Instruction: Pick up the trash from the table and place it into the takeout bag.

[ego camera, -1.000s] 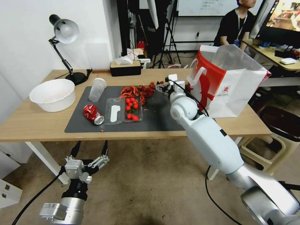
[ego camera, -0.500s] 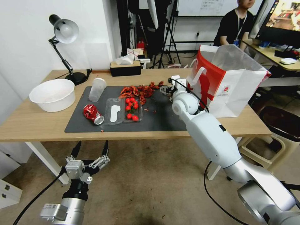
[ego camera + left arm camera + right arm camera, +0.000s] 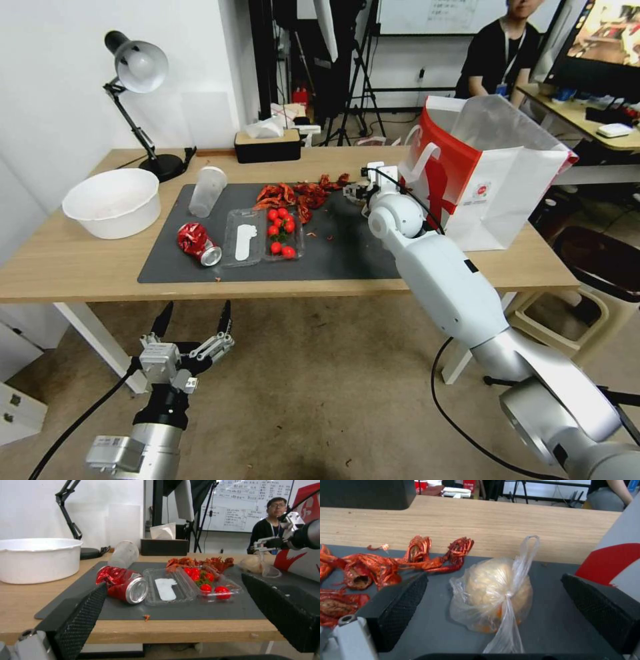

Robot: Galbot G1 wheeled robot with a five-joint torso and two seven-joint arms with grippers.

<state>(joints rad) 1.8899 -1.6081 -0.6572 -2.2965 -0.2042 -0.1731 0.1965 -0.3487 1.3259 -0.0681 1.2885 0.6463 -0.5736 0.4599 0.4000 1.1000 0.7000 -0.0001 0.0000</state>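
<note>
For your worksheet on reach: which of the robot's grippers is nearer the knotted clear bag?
Right. The right gripper hovers open over the knotted clear bag on the mat; the left gripper is held open in front of the table's front edge.

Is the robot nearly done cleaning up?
No. Nothing visibly sits in the takeout bag yet. The right gripper is open around the knotted bag on the mat. The red can, plastic cup and white bowl still wait. The left gripper is held in front of the table.

A black desk lamp [image 3: 137,65] stands at the far-left corner beside a black tissue box [image 3: 267,145]; a clear clamshell of cherry tomatoes [image 3: 281,231] lies open near red crayfish shells [image 3: 293,195].
</note>
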